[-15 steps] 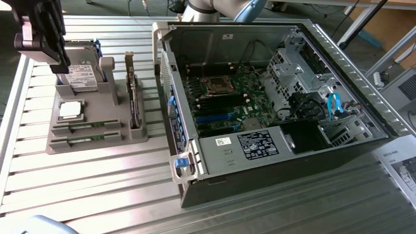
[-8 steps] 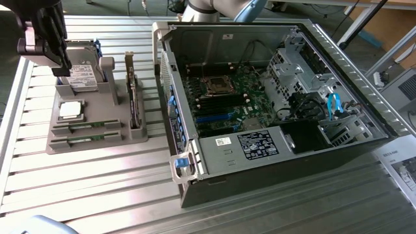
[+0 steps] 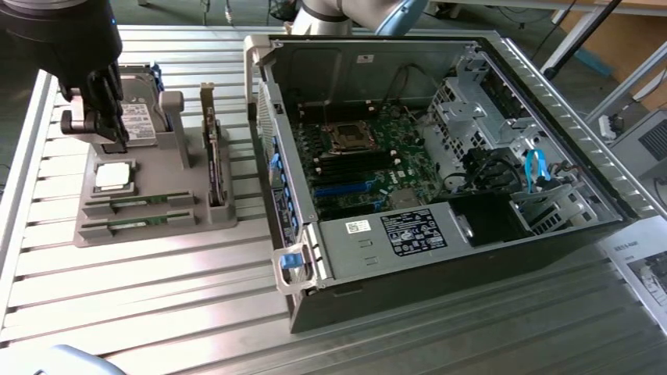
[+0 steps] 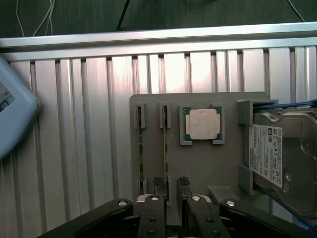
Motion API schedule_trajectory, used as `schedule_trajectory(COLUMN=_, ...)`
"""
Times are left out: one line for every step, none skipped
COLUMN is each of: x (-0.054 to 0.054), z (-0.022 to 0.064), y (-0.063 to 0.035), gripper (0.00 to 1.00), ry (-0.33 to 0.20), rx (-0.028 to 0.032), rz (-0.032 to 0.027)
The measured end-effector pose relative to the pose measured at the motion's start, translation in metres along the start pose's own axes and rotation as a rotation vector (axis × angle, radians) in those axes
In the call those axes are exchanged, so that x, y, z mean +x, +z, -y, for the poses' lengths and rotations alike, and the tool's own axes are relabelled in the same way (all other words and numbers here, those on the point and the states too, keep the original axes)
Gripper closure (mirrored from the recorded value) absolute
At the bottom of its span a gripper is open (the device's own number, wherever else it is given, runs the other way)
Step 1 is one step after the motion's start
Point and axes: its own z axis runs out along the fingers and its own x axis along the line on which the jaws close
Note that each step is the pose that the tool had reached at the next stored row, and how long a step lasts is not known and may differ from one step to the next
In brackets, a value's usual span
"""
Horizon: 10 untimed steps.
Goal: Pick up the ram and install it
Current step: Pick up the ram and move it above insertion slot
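Observation:
Two ram sticks [image 3: 139, 202] [image 3: 133, 227] stand on edge in slots of a grey holder [image 3: 224, 217] at the exterior view's left. The wrist view looks down on them as thin green strips, one [image 4: 140, 153] further out and one [image 4: 165, 148] running in between my fingertips. My gripper [image 3: 105, 134] [image 4: 171, 184] hangs above the holder, open, with nothing held. Its black fingertips [image 4: 158, 184] sit over the end of the nearer ram stick, apart from it.
On the holder also sit a square CPU [image 4: 202, 124], a silver hard drive [image 4: 277, 158] and an upright expansion card [image 3: 214, 156]. The open PC case [image 3: 542, 117] with its motherboard [image 3: 354, 156] lies to the exterior view's right. A pale rounded device [image 4: 12, 114] lies on the slatted table.

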Motion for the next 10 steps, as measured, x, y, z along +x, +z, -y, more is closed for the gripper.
schedule_trajectory(x=0.0000, z=0.0000, y=0.0000, gripper=0.76, ry=0.000, rx=-0.0001, rz=-0.0001)
schedule_trajectory(x=0.0000, z=0.0000, y=0.0000, gripper=0.76, ry=0.000, rx=0.0000, rz=0.0000)
schedule_trajectory(x=0.0000, z=0.0000, y=0.0001, gripper=0.76, ry=0.000, rx=0.0001, rz=0.0001)
schedule_trajectory(x=0.0000, z=0.0000, y=0.0001, gripper=0.76, ry=0.000, rx=0.0001, rz=0.0001)
schedule_trajectory(x=0.0000, z=0.0000, y=0.0001, gripper=0.76, ry=0.000, rx=0.0001, rz=0.0001)
schedule_trajectory(x=0.0000, z=0.0000, y=0.0002, gripper=0.76, ry=0.000, rx=0.0001, rz=0.0001)
schedule_trajectory(x=0.0000, z=0.0000, y=0.0009, gripper=0.76, ry=0.000, rx=0.0005, rz=0.0004)
schedule_trajectory(x=0.0000, z=0.0000, y=0.0018, gripper=0.76, ry=0.000, rx=0.0005, rz=0.0004)
schedule_trajectory(x=0.0000, z=0.0000, y=0.0030, gripper=0.76, ry=0.000, rx=0.0002, rz=0.0001)
schedule_trajectory(x=-0.0001, z=0.0001, y=0.0049, gripper=0.76, ry=0.000, rx=0.0001, rz=0.0001)
